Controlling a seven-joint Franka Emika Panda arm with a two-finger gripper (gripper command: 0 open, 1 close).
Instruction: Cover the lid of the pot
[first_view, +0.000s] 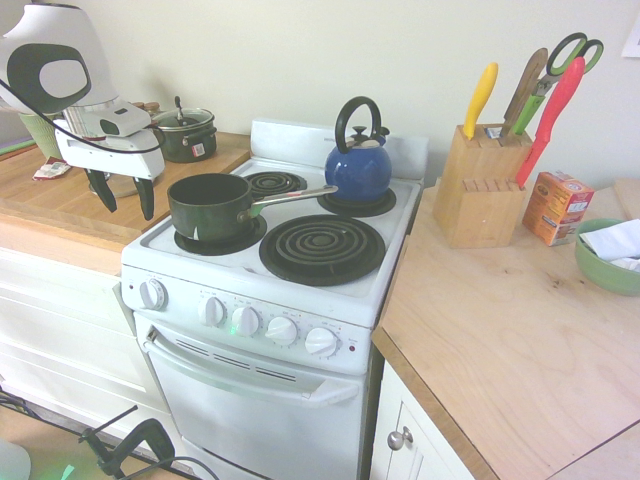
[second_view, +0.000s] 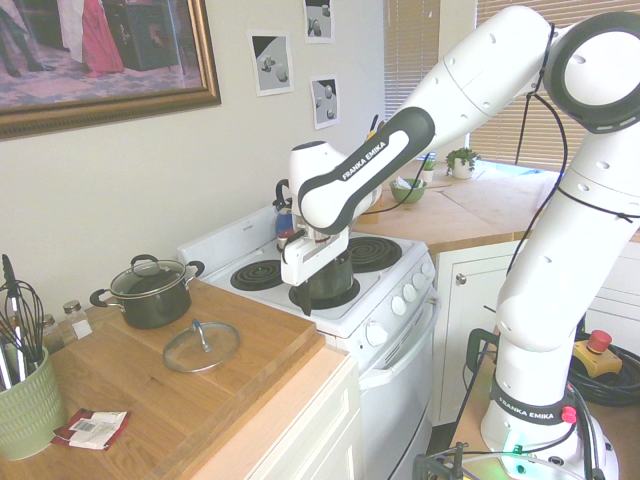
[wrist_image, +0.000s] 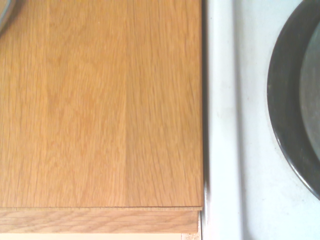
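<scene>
I see my gripper (first_view: 125, 197) hanging above the wood counter (second_view: 250, 345), close to the edge where the counter meets the stove (first_view: 345, 290). It points down. Its two dark fingers (first_view: 146, 197) are spread apart and there is nothing between them.

The lid (second_view: 201, 346) lies flat on the counter, near the front edge, with its little handle up. It is apart from the gripper, further from the stove. Only its rim (wrist_image: 6, 15) shows in one corner of the wrist view.

The pot (first_view: 210, 205) sits on the front burner of the stove, on the side next to the counter. It is open on top. Its long silver handle (first_view: 295, 196) points toward the blue kettle (first_view: 358, 165), which sits on a back burner. In the wrist view I see the counter edge, the white stove side and part of the pot's dark rim (wrist_image: 285, 107).

A small black pot (second_view: 152, 292) with its own lid stands near the back of the counter, by the wall. A green cup (second_view: 25, 405) with whisks is at the far end of the counter, and a small packet (second_view: 92, 427) lies near it.
</scene>
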